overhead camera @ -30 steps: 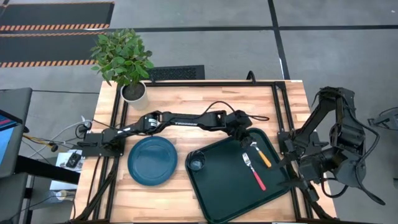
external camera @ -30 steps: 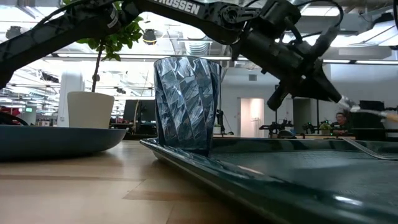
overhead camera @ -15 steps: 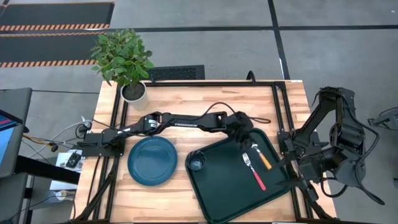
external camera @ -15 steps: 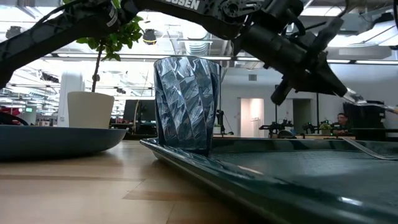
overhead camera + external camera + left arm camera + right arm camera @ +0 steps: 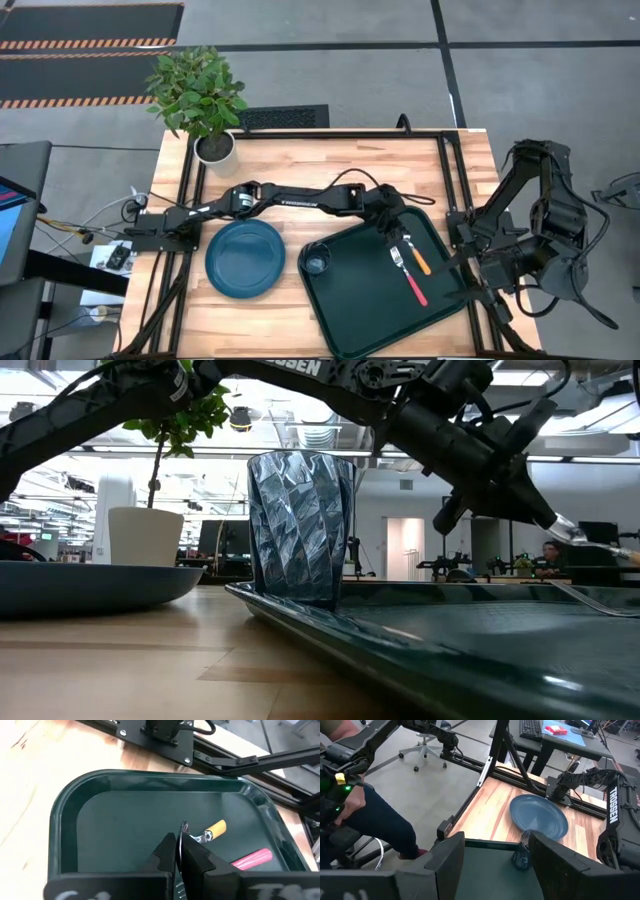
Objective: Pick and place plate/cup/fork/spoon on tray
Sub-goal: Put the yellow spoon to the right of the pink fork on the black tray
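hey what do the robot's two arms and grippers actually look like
Both arms are dark, nearly black. The left arm is slim and tubular, with white TROSSEN lettering and a looping black cable. The right arm looks bulkier, with black cables. Its gripper has broad, flat, angular black fingers.

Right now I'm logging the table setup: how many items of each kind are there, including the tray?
Plate: 1
Cup: 1
Fork: 1
Spoon: 1
Tray: 1
Potted plant: 1
Total: 6

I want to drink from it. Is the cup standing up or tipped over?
Standing up. The cup rests on its base in the tray, mouth upward.
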### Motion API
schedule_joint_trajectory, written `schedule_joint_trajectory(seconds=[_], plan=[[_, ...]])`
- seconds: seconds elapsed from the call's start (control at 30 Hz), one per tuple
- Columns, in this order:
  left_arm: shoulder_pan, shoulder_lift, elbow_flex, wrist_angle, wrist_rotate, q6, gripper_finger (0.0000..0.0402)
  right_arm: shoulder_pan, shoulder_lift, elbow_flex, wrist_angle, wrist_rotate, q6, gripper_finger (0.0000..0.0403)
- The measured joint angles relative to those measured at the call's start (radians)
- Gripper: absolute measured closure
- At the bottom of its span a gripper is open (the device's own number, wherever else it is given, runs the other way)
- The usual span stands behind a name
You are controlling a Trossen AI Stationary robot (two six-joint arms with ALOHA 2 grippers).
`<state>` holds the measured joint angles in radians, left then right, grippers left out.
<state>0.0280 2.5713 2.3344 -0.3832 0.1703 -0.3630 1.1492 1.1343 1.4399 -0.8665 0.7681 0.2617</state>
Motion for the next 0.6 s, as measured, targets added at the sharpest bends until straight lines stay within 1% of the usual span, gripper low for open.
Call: schedule_joint_trajectory(seconds=[0.1, 0.23, 0.47, 0.6], plan=[[0.000, 0.000, 0.000, -0.002, -0.009, 0.012, 0.0401, 0.000, 0.000, 0.000, 0.000, 0.000, 0.000, 0.0158], [0.000, 0.000, 0.000, 0.001, -0.064, 0.026, 0.0401, 0.000, 0.000, 0.000, 0.000, 0.000, 0.001, 0.0158], [0.001, 0.000, 0.000, 0.001, -0.073, 0.032, 0.0401, 0.000, 0.000, 0.000, 0.000, 0.000, 0.003, 0.0158], [0.001, 0.000, 0.000, 0.008, -0.105, 0.048, 0.0400, 0.000, 0.000, 0.000, 0.000, 0.000, 0.003, 0.0158]])
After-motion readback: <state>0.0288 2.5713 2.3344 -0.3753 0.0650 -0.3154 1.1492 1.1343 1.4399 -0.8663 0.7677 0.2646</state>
